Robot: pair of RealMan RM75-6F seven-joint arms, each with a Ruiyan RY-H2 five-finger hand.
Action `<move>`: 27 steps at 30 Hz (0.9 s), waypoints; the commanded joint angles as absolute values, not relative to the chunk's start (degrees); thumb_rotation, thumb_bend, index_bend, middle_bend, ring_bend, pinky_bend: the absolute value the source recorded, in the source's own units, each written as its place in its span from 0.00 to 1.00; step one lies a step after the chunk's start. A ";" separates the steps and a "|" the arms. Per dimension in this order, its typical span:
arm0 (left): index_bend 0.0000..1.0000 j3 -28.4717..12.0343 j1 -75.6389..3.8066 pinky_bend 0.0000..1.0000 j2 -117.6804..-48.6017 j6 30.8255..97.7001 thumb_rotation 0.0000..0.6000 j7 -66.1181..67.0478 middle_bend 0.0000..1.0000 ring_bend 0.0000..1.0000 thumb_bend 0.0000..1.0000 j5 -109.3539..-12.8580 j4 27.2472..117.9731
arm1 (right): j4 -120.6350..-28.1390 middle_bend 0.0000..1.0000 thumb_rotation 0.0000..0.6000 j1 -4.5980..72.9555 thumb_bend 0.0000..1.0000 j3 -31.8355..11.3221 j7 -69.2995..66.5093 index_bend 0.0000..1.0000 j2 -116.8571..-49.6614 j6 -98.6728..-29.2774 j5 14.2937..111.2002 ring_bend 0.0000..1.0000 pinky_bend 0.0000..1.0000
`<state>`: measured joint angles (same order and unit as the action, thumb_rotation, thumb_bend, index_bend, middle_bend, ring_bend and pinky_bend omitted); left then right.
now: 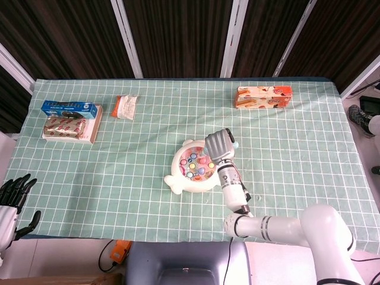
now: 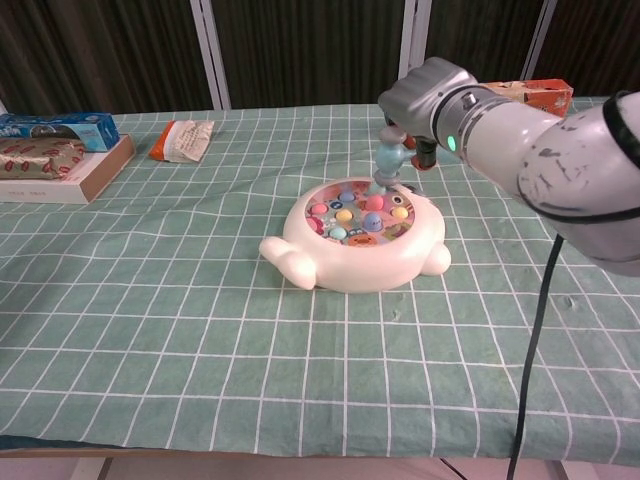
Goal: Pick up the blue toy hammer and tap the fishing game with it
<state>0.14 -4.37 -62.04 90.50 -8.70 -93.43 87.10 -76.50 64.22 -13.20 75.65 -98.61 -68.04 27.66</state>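
Note:
The white fish-shaped fishing game [image 1: 178, 178] [image 2: 355, 255] sits mid-table with several coloured fish pieces in its round top. My right hand [image 1: 218, 145] [image 2: 425, 95] grips the blue toy hammer [image 2: 388, 160] just behind the game; in the head view only a pale blue bit of the hammer [image 1: 235, 143] shows past the fingers. The hammer is held with its handle about level, and its head appears to touch the far right part of the game's top. My left hand [image 1: 13, 196] hangs off the table's near left corner, fingers apart and holding nothing.
A blue box [image 1: 69, 108] [image 2: 55, 128] lies on a flat snack box [image 1: 70, 127] [image 2: 50, 165] at the far left. An orange-and-white packet [image 1: 125, 107] [image 2: 182, 140] lies beside them. An orange box [image 1: 263, 97] [image 2: 535, 95] stands far right.

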 commanded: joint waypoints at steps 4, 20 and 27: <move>0.00 0.26 -4.20 0.00 -62.07 90.80 1.00 -8.35 0.00 0.00 0.43 -93.70 87.21 | -87.53 0.72 1.00 58.63 0.57 -10.10 68.68 0.97 -90.47 -72.47 35.93 0.66 0.71; 0.00 0.70 -4.47 0.00 -62.52 90.69 1.00 -7.04 0.00 0.00 0.43 -95.06 87.74 | -84.26 0.72 1.00 46.29 0.57 -0.52 54.79 0.97 -86.29 -70.82 45.98 0.66 0.71; 0.00 0.66 -4.56 0.00 -62.50 90.54 1.00 -7.12 0.00 0.00 0.43 -94.92 87.67 | -76.91 0.72 1.00 45.53 0.57 -2.07 52.29 0.97 -90.62 -67.54 46.52 0.66 0.71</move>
